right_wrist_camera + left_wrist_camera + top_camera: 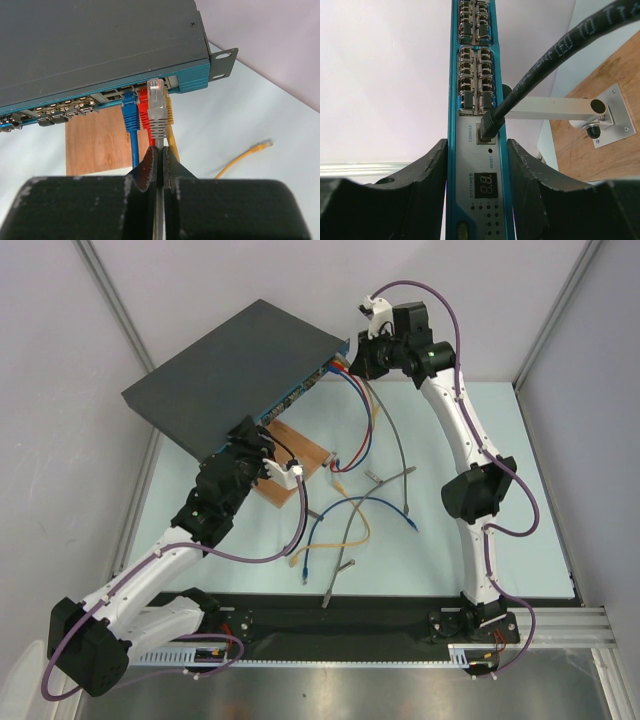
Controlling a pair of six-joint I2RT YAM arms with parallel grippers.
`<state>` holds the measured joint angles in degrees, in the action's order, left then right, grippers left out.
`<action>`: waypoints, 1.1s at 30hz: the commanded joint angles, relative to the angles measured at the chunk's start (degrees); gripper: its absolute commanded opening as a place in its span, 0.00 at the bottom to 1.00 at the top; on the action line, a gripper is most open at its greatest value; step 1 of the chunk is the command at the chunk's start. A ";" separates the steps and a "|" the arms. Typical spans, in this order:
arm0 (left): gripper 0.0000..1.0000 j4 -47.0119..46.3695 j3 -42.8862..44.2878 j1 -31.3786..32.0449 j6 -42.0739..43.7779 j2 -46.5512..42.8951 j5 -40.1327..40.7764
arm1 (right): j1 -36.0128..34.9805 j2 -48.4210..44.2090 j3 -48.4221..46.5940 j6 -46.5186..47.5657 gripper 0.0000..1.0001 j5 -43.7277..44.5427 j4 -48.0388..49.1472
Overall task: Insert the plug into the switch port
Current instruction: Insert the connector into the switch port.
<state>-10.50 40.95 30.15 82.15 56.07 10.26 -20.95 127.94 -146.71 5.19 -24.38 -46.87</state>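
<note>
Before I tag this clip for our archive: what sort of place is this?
Probably a robotics lab test cell: plain white panels wall in a pale blue table, which holds a lone network switch and loose patch cables.

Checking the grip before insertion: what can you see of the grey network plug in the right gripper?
The grey network plug has a clear plastic tip and ribbed grey boot. The right gripper, shut, pinches its cable just below the boot. It points at the blue front of the dark grey metal switch, overlapping a red plug; whether it is seated is unclear.
</note>
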 commanded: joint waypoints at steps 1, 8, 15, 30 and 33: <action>0.00 7.16 0.45 -4.05 0.73 -1.67 13.91 | -0.94 0.91 -2.08 0.96 0.00 -0.14 -2.43; 0.00 7.86 0.62 -4.14 0.29 -1.93 14.08 | -0.32 0.47 -1.91 -0.44 0.00 -0.14 -2.96; 0.00 8.13 0.71 -4.05 0.12 -1.93 14.00 | 0.12 -0.23 -1.91 0.17 0.00 -0.40 -3.40; 0.00 8.13 1.15 -3.52 -0.06 -1.14 14.08 | 0.47 -0.94 -2.00 1.58 0.00 0.04 -4.73; 0.00 8.13 1.15 -3.26 -0.15 -1.06 14.08 | 0.47 -0.06 -2.26 0.35 0.00 -0.05 -3.41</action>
<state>-9.52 41.36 30.15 82.11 55.99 10.31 -20.64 127.92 -146.87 6.24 -24.67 -48.95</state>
